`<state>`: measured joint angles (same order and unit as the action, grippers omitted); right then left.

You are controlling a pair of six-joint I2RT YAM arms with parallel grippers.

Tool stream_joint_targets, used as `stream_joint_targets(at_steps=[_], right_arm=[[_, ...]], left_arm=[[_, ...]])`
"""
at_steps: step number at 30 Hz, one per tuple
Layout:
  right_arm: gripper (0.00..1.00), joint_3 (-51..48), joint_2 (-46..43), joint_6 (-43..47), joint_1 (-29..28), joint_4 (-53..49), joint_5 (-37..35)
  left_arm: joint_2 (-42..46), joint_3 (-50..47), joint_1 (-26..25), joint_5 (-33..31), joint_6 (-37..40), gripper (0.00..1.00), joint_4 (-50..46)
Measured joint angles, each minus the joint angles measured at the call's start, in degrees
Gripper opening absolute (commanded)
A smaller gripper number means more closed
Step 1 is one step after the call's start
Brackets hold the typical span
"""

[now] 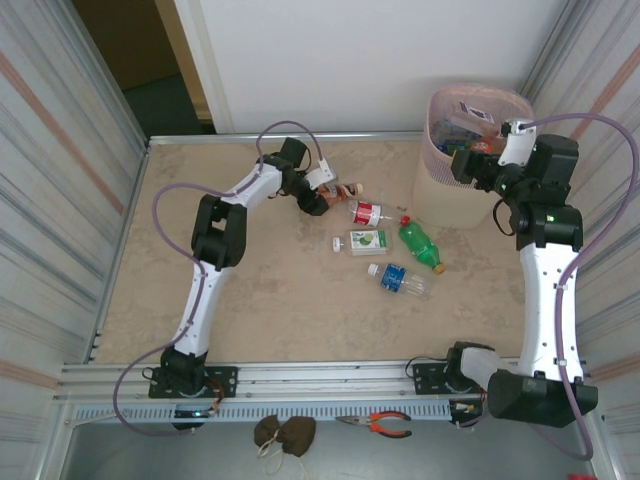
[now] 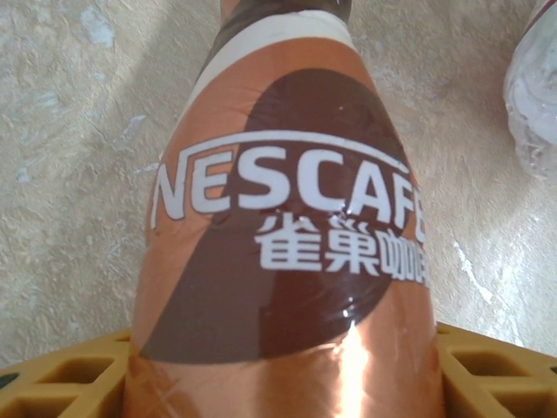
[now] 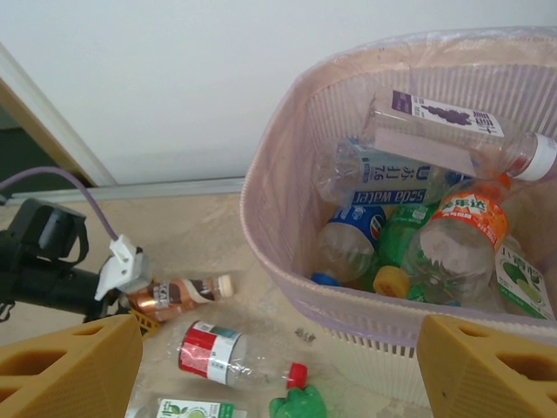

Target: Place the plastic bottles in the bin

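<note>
Pincer of left arm [image 1: 322,198] straddles brown Nescafé bottle [image 2: 287,261].

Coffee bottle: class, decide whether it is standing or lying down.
Lying down. The coffee bottle rests lengthwise on the table, cap pointing sideways.

A: Bin?
B: Tall beige perforated plastic bin with pink liner [image 1: 445,195], upright, far right corner. Bottles heaped inside: orange-label clear bottle [image 3: 466,228], purple-label clear bottle [image 3: 439,122] on top.
A: Table?
B: Five lying flat, left of bin: brown Nescafé bottle [image 2: 287,261], red-label clear bottle [image 1: 367,212], green-label flat clear bottle [image 1: 366,241], green plastic bottle [image 1: 421,246], blue-label clear bottle [image 1: 399,279].
</note>
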<state>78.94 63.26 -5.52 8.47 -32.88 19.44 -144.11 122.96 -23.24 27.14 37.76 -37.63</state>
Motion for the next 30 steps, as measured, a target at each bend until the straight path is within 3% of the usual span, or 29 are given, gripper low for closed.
stream_joint_targets(at_steps=[10, 20, 30], right_arm=[[0.81, -0.63, -0.48, -0.04, -1.49, 0.90, 0.35], [0.81, -1.70, -0.74, -1.42, -7.87, 2.38, 1.44], [0.80, -5.75, -0.72, -7.85, -14.03, 9.38, 5.60]], left_arm=[[5.11, -6.64, 0.00, -1.97, -2.08, 0.52, 0.76], [17.07, -17.22, 0.00, -3.23, -11.34, 0.49, 8.33], [31.69, -31.08, 0.00, 4.04, -21.73, 0.49, 21.27]])
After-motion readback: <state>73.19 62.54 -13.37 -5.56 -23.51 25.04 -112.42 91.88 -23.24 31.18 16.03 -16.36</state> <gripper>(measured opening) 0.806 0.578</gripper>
